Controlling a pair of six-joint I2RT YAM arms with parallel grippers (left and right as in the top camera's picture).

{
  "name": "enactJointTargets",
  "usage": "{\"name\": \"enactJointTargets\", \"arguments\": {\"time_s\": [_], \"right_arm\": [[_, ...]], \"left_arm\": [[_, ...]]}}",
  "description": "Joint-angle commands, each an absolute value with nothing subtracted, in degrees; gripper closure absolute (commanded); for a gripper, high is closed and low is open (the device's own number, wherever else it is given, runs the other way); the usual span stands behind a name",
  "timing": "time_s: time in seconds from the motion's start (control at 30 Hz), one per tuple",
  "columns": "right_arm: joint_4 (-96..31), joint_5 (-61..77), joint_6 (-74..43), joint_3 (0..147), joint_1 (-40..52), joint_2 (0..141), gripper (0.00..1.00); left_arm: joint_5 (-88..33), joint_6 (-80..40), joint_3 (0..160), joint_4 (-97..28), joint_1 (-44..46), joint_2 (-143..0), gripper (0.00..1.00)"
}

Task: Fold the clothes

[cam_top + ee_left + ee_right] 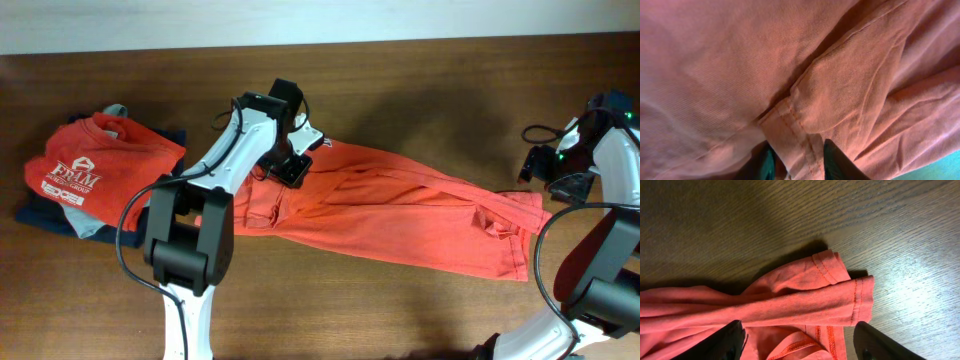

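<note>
The coral-red T-shirt point(400, 215) lies bunched and stretched in a long diagonal band across the table's middle; its lettering is hidden. My left gripper point(291, 165) is at the shirt's upper left end, closing on a hemmed fold of the coral cloth point(795, 135), with its jaws point(797, 162) around that fold. My right gripper point(535, 163) is at the far right, above the shirt's right end. Its fingers point(800, 342) are wide open and empty, over the shirt's stitched hem corner point(840, 292).
A red tee with white "FRAM" print point(100, 160) lies folded on top of grey and navy garments point(55, 215) at the left. Black cables point(535, 132) lie near the right arm. Bare wood point(900, 235) surrounds the shirt's right end.
</note>
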State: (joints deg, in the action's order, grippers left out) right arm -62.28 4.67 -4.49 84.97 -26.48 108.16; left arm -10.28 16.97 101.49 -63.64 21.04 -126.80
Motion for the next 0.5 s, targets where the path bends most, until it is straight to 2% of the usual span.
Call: {"name": "enactJointTargets", "arguments": {"time_s": [0.0,0.07,0.1,0.47], "right_arm": [[-62.13,5.41,-4.75,85.58,-26.74,107.07,0.27],[-62.13,5.41,-4.75,85.58,-26.74,107.07,0.27],[-62.13,5.41,-4.75,85.58,-26.74,107.07,0.27],[-61.69,5.39,-4.75,85.58,-26.92,107.09,0.27]], "left_arm": [[-11.09,17.67,101.16,-63.86,21.71,-128.60,0.86],[-10.52,17.65,101.71,-64.29,21.71,-128.29,0.99],[-9.69,17.63,102.50,-65.01,21.69,-128.25,1.00],[-0.14,17.43,126.21,-81.60,19.03,-127.48,0.99]]}}
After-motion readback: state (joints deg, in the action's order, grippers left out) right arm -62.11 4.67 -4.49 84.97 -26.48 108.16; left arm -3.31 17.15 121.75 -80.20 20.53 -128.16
